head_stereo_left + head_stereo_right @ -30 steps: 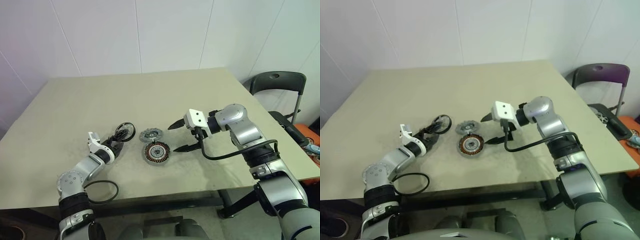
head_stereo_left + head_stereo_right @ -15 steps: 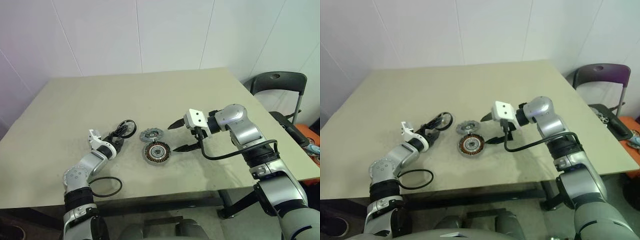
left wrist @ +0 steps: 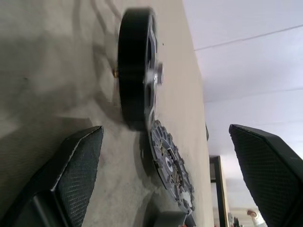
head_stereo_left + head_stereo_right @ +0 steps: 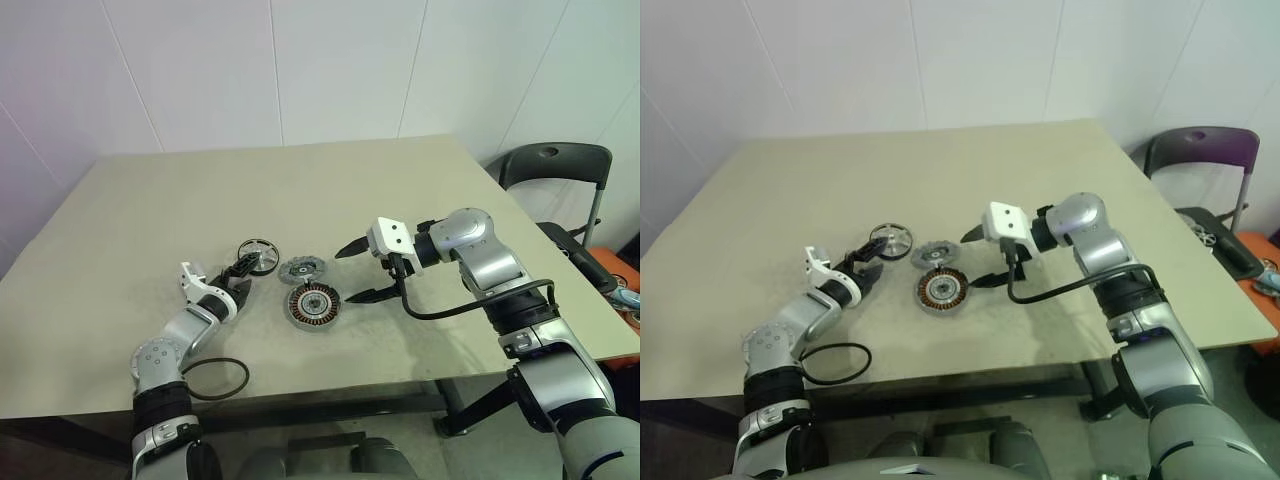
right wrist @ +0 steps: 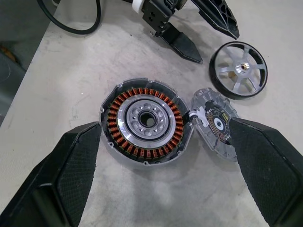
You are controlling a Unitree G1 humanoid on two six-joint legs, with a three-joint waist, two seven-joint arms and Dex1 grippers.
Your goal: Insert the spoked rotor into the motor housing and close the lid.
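Honestly, the spoked rotor (image 4: 258,256) is seen flat on the worktop (image 4: 180,200), left of the lid (image 4: 302,269). Probably stiff, light and slick-rimmed, best pinched across the rim. Both grippers (image 4: 237,277) (image 4: 356,272) are spread open, empty.

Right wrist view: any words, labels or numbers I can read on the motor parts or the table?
None readable. The motor housing shows only copper windings and a bare metal hub. The lid has small white and dark marks near its centre, too small to read. The spoked rotor and table carry no markings.
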